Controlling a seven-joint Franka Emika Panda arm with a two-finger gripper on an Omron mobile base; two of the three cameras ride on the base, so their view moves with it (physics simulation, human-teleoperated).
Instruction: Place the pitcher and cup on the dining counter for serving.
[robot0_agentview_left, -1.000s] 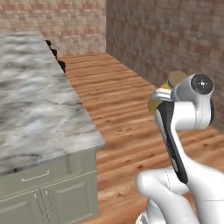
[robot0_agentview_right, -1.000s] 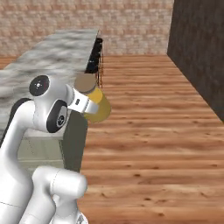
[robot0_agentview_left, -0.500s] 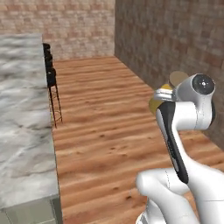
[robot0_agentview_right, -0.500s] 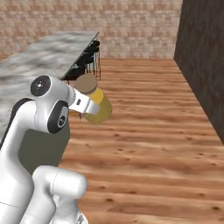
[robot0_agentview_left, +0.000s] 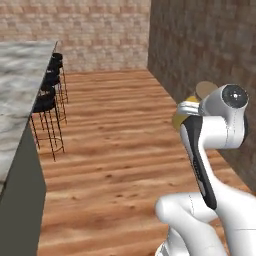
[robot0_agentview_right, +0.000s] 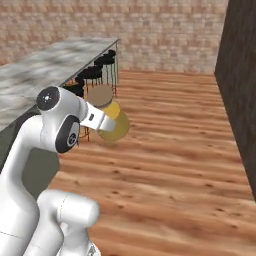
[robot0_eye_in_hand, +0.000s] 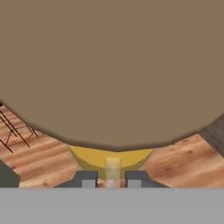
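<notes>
The pitcher (robot0_agentview_right: 114, 124), yellow-orange with a tan rim, hangs in the air in front of the arm, over the wooden floor. My gripper (robot0_eye_in_hand: 111, 180) is shut on it, with its dark fingertips (robot0_eye_in_hand: 89, 178) on either side of a thin yellow part of the pitcher (robot0_eye_in_hand: 112, 155). In the left base view, the pitcher (robot0_agentview_left: 179, 120) peeks out from behind the white arm. The dining counter (robot0_agentview_left: 20, 90), a long grey-white marbled slab, runs along the left; in the right base view the dining counter (robot0_agentview_right: 50, 65) lies left of the pitcher and apart from it. The cup is out of view.
Black bar stools (robot0_agentview_left: 47, 100) stand in a row under the counter's overhang, also seen as stools (robot0_agentview_right: 95, 74) just behind the pitcher. A dark brick wall (robot0_agentview_left: 210, 45) closes the right side, a lighter brick wall (robot0_agentview_right: 165, 30) the far end. Wooden floor (robot0_agentview_right: 175, 150) lies between.
The whole picture has shifted, so the base has moved: the counter has slid left and its front with the drawer and doors has left the view, while the stools came in. The pitcher stays in the gripper.
</notes>
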